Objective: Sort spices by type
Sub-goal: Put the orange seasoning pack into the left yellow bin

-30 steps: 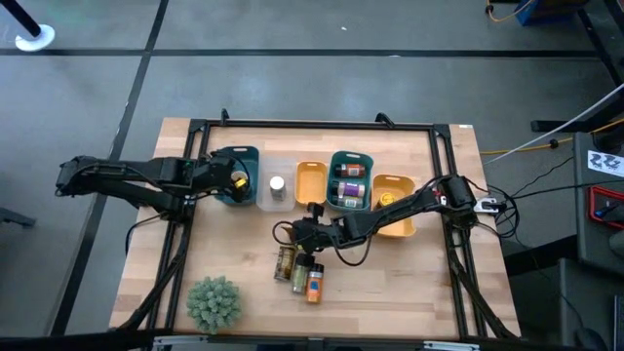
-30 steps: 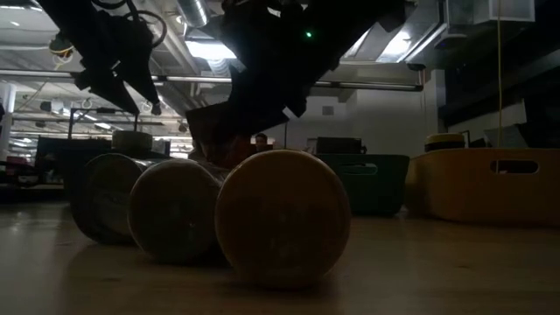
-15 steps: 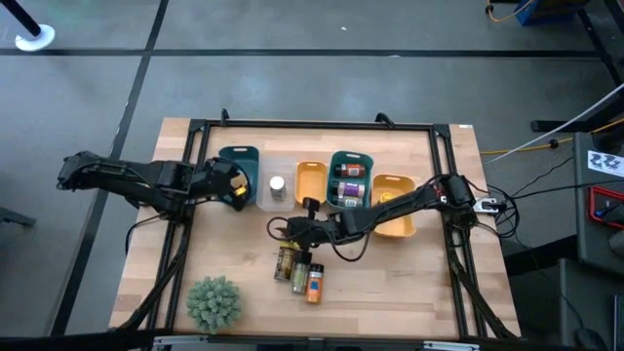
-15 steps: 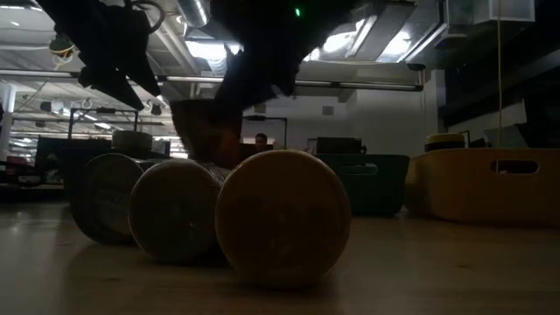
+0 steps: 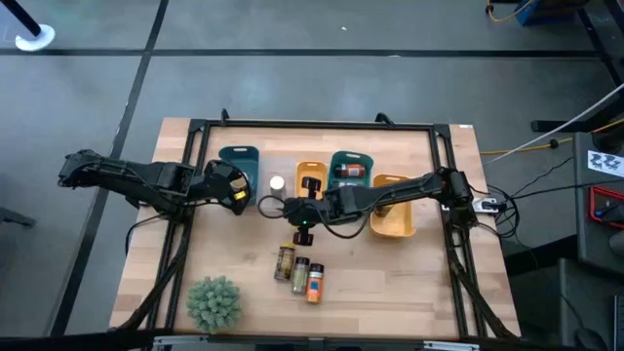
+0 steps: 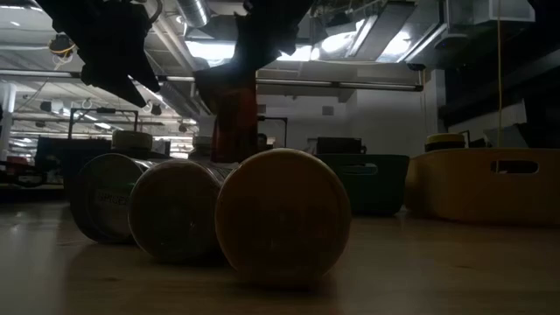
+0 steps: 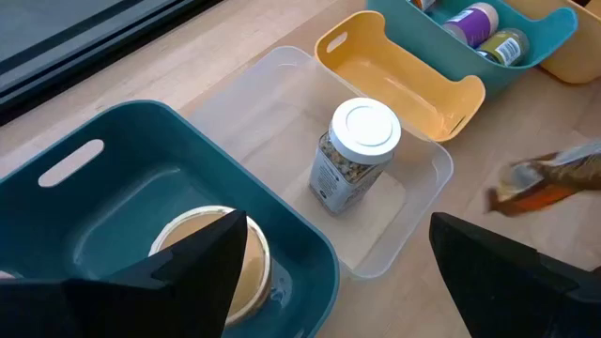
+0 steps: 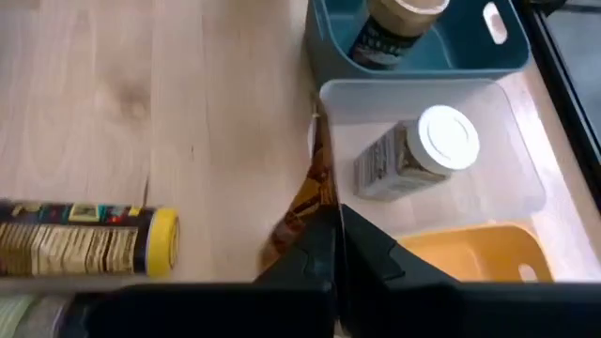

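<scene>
Currently the right gripper (image 5: 292,209) is pinching the brown-orange packet (image 8: 302,202) by one end, fingers shut thin on it, and is carrying it above the wood just beside the clear tray (image 8: 526,178). Its long axis is running straight out from the fingertips toward that tray's near wall; the tray is already holding a white-lidded jar (image 7: 356,153). The left gripper (image 5: 232,187) is hanging spread and empty over the teal tray (image 7: 84,202), well clear.
</scene>
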`<act>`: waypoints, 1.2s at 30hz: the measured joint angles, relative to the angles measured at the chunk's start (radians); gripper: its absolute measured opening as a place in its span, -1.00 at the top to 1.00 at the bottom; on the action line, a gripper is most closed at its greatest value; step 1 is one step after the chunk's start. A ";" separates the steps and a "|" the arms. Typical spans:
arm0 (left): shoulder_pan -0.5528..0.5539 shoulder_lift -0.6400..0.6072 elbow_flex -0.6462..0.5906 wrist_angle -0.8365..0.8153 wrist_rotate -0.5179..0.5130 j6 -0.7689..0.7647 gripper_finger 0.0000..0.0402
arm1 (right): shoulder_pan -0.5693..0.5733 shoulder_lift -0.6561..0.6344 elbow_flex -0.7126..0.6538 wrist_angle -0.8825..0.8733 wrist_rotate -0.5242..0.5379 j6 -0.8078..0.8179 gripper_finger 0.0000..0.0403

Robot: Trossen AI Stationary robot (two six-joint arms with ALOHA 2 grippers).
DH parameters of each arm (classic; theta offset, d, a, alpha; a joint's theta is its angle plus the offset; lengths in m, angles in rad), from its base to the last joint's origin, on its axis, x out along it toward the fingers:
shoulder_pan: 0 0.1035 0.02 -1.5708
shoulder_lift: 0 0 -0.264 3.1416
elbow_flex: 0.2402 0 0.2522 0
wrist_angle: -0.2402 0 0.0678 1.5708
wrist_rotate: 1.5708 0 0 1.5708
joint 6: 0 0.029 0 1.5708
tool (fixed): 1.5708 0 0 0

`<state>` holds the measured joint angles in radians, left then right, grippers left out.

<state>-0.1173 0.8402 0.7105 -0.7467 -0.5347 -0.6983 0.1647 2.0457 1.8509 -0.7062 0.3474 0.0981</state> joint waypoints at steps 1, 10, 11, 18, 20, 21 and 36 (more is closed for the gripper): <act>0.000 0.000 0.000 0.000 0.000 0.000 -0.58 | -0.004 0.000 0.018 -0.035 0.000 -0.001 0.98; 0.000 0.000 0.000 0.000 0.000 0.000 -0.58 | -0.091 -0.001 0.097 -0.181 0.003 -0.044 0.98; 0.000 0.000 0.000 0.000 0.000 0.000 -0.58 | -0.106 -0.001 0.096 -0.195 0.003 -0.046 0.98; 0.000 0.000 0.000 0.000 0.000 0.000 -0.58 | -0.202 -0.001 0.070 -0.214 -0.043 -0.045 0.98; 0.000 0.000 0.000 0.000 0.000 0.000 -0.58 | -0.218 -0.001 0.066 -0.210 -0.061 -0.045 0.98; 0.000 0.000 0.000 0.000 0.000 0.000 -0.58 | -0.227 -0.001 0.062 -0.208 -0.069 -0.041 0.98; 0.000 0.000 0.000 -0.001 -0.001 0.000 -0.58 | -0.239 -0.001 0.051 -0.211 -0.071 0.011 0.56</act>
<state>-0.1173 0.8402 0.7105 -0.7473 -0.5354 -0.6983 -0.0742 2.0449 1.9018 -0.9176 0.2765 0.1091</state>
